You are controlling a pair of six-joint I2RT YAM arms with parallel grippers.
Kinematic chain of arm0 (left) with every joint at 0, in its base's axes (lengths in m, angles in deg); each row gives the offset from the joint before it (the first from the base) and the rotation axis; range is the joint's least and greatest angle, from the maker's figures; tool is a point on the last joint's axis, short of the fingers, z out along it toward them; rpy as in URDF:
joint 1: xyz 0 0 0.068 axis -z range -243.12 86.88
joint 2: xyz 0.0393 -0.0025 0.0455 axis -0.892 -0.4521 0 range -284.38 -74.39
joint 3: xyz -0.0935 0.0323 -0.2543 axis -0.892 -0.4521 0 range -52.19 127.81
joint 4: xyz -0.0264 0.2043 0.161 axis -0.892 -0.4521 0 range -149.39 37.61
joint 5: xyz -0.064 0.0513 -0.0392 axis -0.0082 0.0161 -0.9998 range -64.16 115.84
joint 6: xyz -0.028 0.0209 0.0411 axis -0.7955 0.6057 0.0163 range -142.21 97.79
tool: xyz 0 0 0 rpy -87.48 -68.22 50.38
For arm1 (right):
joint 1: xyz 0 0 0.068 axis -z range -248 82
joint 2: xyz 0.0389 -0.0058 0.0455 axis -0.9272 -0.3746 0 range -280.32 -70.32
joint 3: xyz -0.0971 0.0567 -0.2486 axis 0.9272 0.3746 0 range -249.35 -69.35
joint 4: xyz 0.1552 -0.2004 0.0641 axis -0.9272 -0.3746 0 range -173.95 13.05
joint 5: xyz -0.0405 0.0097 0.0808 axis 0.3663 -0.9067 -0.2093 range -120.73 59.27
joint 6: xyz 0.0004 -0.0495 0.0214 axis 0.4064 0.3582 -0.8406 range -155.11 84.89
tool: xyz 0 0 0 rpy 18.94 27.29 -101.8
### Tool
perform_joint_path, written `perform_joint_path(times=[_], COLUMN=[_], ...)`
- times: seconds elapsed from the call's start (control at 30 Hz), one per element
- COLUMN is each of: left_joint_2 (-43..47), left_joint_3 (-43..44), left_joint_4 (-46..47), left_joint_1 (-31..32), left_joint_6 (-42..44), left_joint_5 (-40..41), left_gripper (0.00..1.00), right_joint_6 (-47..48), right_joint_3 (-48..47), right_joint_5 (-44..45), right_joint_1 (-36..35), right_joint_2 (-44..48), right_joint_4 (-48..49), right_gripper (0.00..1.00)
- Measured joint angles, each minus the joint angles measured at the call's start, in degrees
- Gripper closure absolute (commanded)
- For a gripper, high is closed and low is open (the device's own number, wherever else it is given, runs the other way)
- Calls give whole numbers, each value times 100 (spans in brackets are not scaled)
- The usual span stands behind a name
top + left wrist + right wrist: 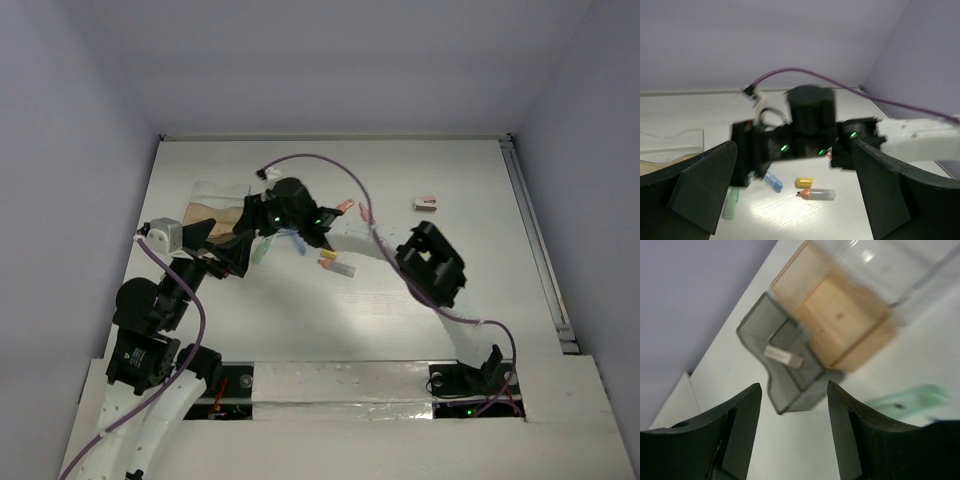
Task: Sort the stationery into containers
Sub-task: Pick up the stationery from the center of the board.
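The containers (840, 320) show in the right wrist view as a tan compartment, a clear part and a grey section (785, 375) with a small pale piece (784, 356) lying in it. My right gripper (794, 387) hangs open just above the grey section's corner, nothing between its fingers. From above, the right gripper (245, 215) is over the containers (205, 212). My left gripper (795, 200) is wide open and empty, facing a blue piece (772, 181), a yellow cap (804, 182), an orange-tipped clear piece (817, 194) and a green piece (731, 202).
More stationery lies on the white table: orange and pink pieces (345, 207) right of the right wrist, and a pink-and-white piece (425, 204) further right. The right arm's elbow (430, 265) and its purple cable (330, 165) cross the middle. A raised rail (535, 240) runs along the right edge.
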Motion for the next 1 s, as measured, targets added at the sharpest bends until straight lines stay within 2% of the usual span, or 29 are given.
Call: perform_joint_path(times=[0.13,0.27,0.37,0.53,0.63,0.83,1.0], left_joint_2=[96,175,181,181,181,181,181], left_joint_3=[0,0,0,0,0,0,0], left_joint_4=[-15,-13,-13,-15,-15,-13,-13], left_joint_1=[39,90,129,175,199,199,199], left_joint_6=[2,2,2,4,7,13,20], left_joint_5=[24,44,55,59,66,70,72], left_gripper=[1,1,1,1,1,1,1], right_joint_6=[-50,-55,-11,219,321,382,398], right_joint_3=[1460,2557,3115,3394,3392,3353,3132], right_joint_5=[319,1082,1696,2238,2262,2090,1976], right_joint_1=[975,2358,3274,3777,3963,4413,4478], right_joint_2=[1462,2669,3147,3134,2981,2371,1961], right_joint_4=[203,142,-203,-1189,-1574,-1884,-1976], right_gripper=[38,11,3,0,0,0,0])
